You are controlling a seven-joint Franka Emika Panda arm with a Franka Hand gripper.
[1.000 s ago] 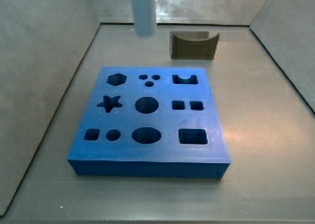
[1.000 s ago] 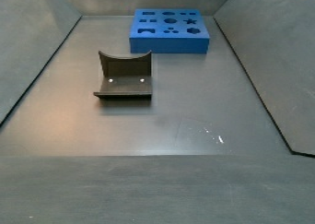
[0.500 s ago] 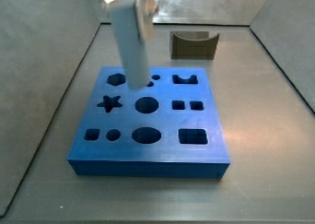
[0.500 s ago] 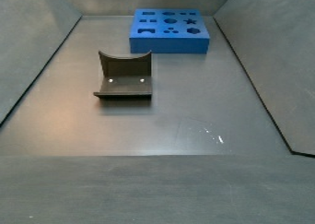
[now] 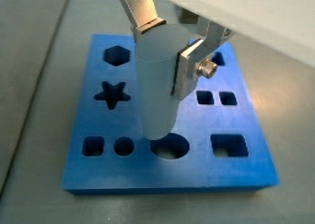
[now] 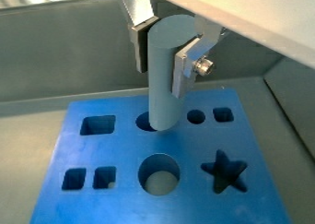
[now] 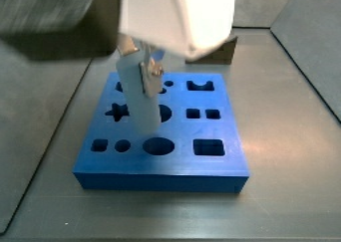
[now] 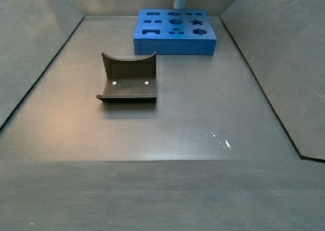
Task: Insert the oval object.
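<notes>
My gripper (image 5: pixel 169 48) is shut on a tall grey-blue oval peg (image 5: pixel 157 89), held upright by its upper part between the silver fingers (image 5: pixel 191 66). It hangs over the blue block (image 5: pixel 74 99), which has several shaped holes. In both wrist views the peg's lower end lines up with a large rounded hole (image 5: pixel 172 148), which the peg (image 6: pixel 167 80) half hides in a wrist view (image 6: pixel 146 123). In a side view the gripper (image 7: pixel 140 67) and peg (image 7: pixel 136 97) stand above the block's middle (image 7: pixel 220 171). The block also shows far back in a side view (image 8: pixel 178 32).
The dark fixture (image 8: pixel 129 78) stands on the grey floor away from the block. Grey walls (image 8: pixel 38 54) enclose the floor. A star hole (image 5: pixel 112 94), a hexagon hole (image 5: pixel 117 54) and square holes (image 5: pixel 227 145) lie around the peg.
The gripper with the peg has come from the back of the bin forward and down over the block's middle; its white body now fills the top of the side view.
</notes>
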